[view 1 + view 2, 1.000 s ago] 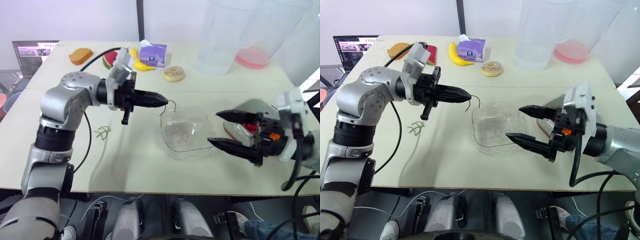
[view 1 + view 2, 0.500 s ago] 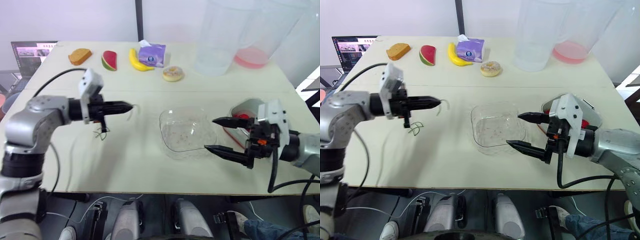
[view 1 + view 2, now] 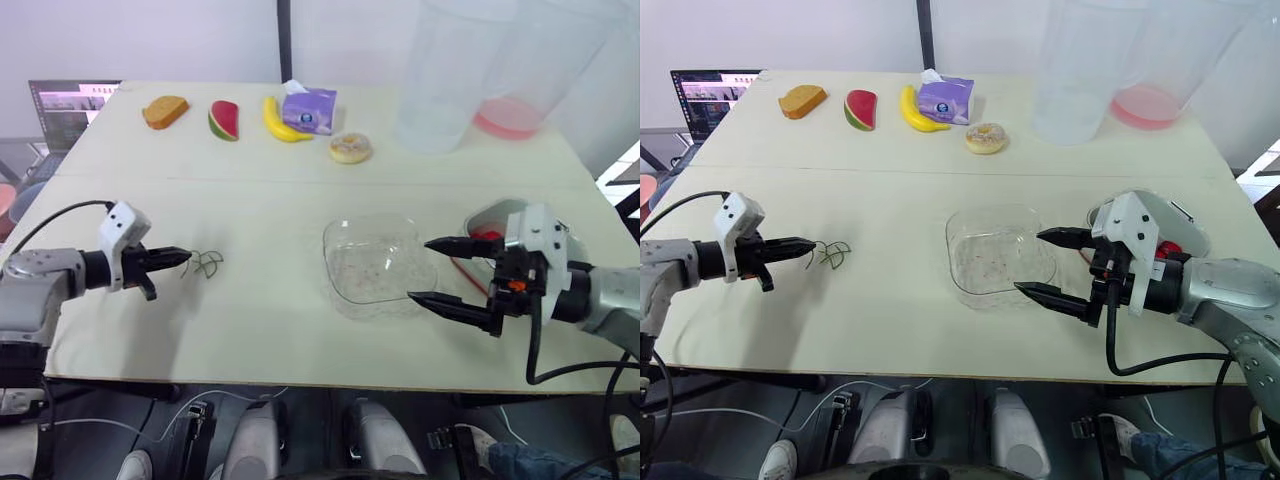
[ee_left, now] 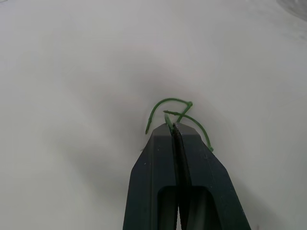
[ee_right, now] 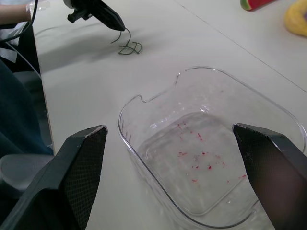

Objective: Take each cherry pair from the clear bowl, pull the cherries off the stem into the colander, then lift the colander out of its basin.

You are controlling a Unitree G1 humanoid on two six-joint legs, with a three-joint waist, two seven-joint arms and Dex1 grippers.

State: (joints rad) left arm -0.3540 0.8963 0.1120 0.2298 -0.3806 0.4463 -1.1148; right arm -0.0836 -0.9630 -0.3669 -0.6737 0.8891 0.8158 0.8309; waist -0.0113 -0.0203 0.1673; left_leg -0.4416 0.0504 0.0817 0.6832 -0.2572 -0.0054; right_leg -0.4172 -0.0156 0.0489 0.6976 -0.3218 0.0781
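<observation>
The clear bowl stands mid-table with no cherries in it, only red specks. My right gripper hangs open at the bowl's right edge, one finger over the rim and one in front of it. Behind that gripper, the colander shows as a silvery rim with red cherries inside, partly hidden. At the table's left front, my left gripper is shut on a thin green stem. Its tip sits low beside a small tangle of loose stems on the table.
Along the far edge lie a bread slice, a watermelon slice, a banana, a purple tissue pack and a donut. Two tall clear containers stand back right. A laptop sits beyond the left corner.
My left arm has swung from beside the bowl out to the left front and come down by the loose stems, still holding a stem. The right gripper stayed open and sank closer to the bowl.
</observation>
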